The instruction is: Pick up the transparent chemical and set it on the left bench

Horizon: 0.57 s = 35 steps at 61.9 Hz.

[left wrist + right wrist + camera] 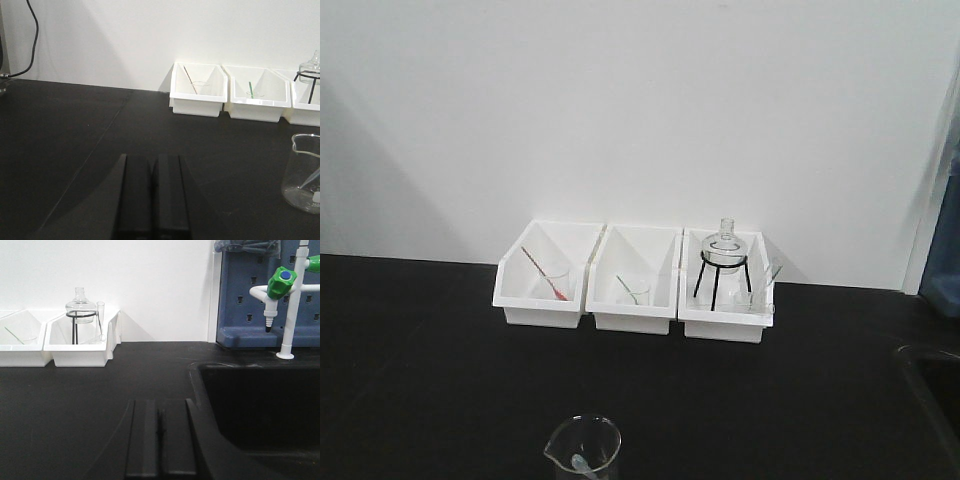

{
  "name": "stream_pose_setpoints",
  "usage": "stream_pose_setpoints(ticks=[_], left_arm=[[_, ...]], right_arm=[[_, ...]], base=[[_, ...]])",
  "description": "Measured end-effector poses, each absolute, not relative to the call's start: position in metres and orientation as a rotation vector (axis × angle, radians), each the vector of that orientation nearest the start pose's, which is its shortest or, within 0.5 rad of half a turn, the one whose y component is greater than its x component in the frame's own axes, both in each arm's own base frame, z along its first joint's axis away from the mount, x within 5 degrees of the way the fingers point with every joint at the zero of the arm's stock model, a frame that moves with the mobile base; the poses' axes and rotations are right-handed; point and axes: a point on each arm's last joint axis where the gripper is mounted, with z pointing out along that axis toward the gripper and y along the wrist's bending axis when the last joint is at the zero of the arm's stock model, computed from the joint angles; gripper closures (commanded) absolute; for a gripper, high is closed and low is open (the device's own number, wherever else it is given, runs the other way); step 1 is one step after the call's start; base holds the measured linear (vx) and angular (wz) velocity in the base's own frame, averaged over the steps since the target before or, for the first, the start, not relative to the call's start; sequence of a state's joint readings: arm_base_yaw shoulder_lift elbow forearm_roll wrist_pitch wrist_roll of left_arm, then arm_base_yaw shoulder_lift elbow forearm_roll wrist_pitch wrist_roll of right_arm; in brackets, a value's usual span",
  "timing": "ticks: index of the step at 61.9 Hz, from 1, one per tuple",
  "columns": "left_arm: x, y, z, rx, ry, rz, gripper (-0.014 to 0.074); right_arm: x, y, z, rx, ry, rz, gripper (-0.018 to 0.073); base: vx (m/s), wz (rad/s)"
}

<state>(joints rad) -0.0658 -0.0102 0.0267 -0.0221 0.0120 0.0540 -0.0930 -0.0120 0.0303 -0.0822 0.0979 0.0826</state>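
Note:
The transparent chemical, a clear glass beaker with a spout and a pale dropper-like piece inside, stands upright on the left bench at the bottom edge of the front view. In the left wrist view the beaker is at the far right, well apart from my left gripper, which is shut with nothing in it. My right gripper is also shut and empty, low over the black countertop beside the sink; the beaker does not show in that view.
Three white bins line the wall, the right one holding a round flask on a black tripod. A sunken black sink with a white and green tap lies to the right. A black cable hangs at far left.

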Motion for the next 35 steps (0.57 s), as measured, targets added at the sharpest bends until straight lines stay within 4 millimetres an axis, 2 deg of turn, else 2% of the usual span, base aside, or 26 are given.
stream_pose_setpoints(ticks=[35], left_arm=[[0.0565, -0.0038, 0.2036, 0.074, 1.510, -0.027, 0.0600]], right_arm=[[0.0564, -0.0060, 0.1947, 0.084, 1.598, -0.076, 0.0567]], base=[[0.00, 0.00]])
